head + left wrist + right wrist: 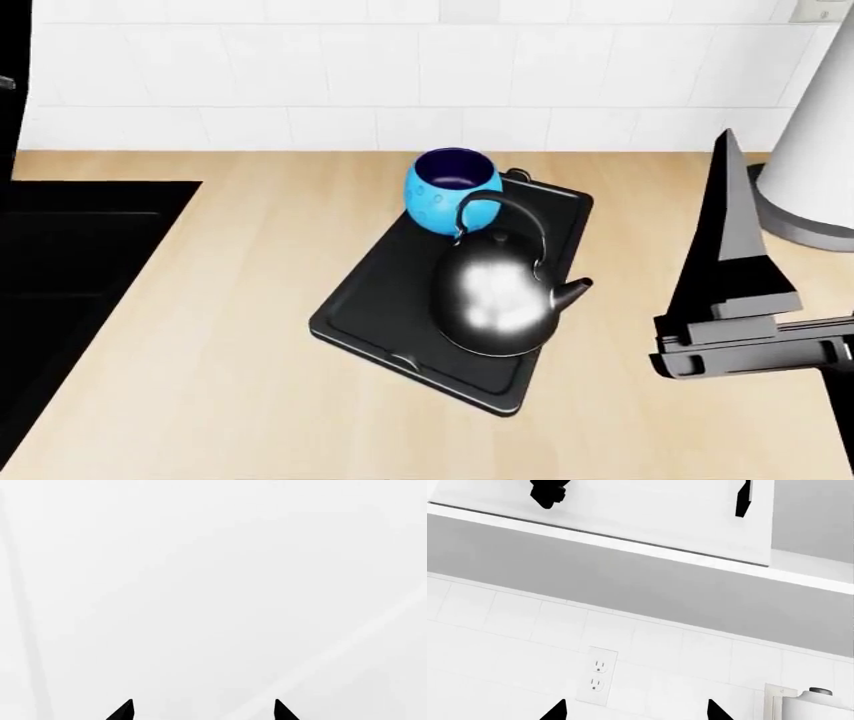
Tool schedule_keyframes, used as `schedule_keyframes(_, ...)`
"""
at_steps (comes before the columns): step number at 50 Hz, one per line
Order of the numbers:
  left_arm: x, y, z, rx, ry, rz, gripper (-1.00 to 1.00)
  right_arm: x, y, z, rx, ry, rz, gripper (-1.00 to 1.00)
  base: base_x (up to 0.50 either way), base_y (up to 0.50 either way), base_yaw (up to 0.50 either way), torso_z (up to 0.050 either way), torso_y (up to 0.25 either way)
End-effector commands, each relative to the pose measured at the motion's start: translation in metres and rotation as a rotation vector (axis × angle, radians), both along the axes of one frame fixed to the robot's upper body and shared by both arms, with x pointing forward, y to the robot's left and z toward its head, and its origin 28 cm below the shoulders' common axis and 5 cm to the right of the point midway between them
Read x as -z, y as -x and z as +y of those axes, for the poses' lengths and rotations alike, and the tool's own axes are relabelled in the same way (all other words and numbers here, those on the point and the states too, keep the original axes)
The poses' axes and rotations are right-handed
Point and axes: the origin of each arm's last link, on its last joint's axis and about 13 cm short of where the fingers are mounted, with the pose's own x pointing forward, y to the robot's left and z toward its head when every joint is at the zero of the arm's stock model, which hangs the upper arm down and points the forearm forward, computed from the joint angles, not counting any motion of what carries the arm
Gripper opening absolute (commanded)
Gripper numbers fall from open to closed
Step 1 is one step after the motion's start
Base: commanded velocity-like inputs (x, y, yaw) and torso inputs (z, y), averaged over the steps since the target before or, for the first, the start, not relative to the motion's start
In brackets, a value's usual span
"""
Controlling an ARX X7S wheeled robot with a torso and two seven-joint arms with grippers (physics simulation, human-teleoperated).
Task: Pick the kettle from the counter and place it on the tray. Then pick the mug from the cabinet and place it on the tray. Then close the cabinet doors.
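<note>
Kettle [497,295]: on tray [380,290], spout toward the right.
Mug [453,190]: on tray's far end, behind kettle.
Left gripper [203,711]: fingertips spread, nothing between.
Right gripper [635,711]: tips apart, empty, facing tiled wall [514,645].

Head camera above tray [360,310]

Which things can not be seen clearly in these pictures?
- Cabinet doors: right wrist view, cut off by the edge; open or closed unclear.
- Left end effector: left wrist view shows only tips before blank white.
- Tray: head view, partly covered by kettle and mug.
</note>
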Motion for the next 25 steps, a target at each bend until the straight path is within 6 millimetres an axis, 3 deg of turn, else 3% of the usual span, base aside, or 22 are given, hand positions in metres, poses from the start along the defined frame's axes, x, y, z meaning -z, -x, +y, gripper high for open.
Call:
schedule_keyframes(1,-0.001,0.000,0.001,0.329,0.141,0.177,1.00,0.000,0.001,-0.001,-0.004,0.008,-0.033,1.00,0.00,0.00,0.00,0.000,0.000)
schedule_keyframes(5,-0.018,0.032,0.023,0.352,0.244,0.024,1.00,-0.002,0.002,-0.004,0.005,-0.017,-0.044,1.00,0.00,0.00,0.00,0.000,0.000)
schedule_keyframes(10,-0.002,0.065,0.050,0.415,0.343,-0.012,1.00,-0.003,0.003,-0.005,0.036,-0.073,-0.015,1.00,0.00,0.00,0.00,0.000,0.000)
schedule_keyframes(16,0.048,0.101,0.081,0.419,0.428,-0.009,1.00,-0.004,0.004,-0.009,0.047,-0.077,-0.074,1.00,0.00,0.00,0.00,0.000,0.000)
schedule_keyframes(21,0.091,0.122,0.094,0.371,0.474,-0.019,1.00,-0.004,0.003,-0.007,0.051,-0.072,-0.076,1.00,0.00,-0.03,0.00,0.000,0.000)
schedule_keyframes(25,0.118,0.132,0.100,0.346,0.468,-0.034,1.00,-0.004,0.003,-0.006,0.041,-0.064,-0.071,1.00,0.00,-0.46,0.00,0.000,0.000)
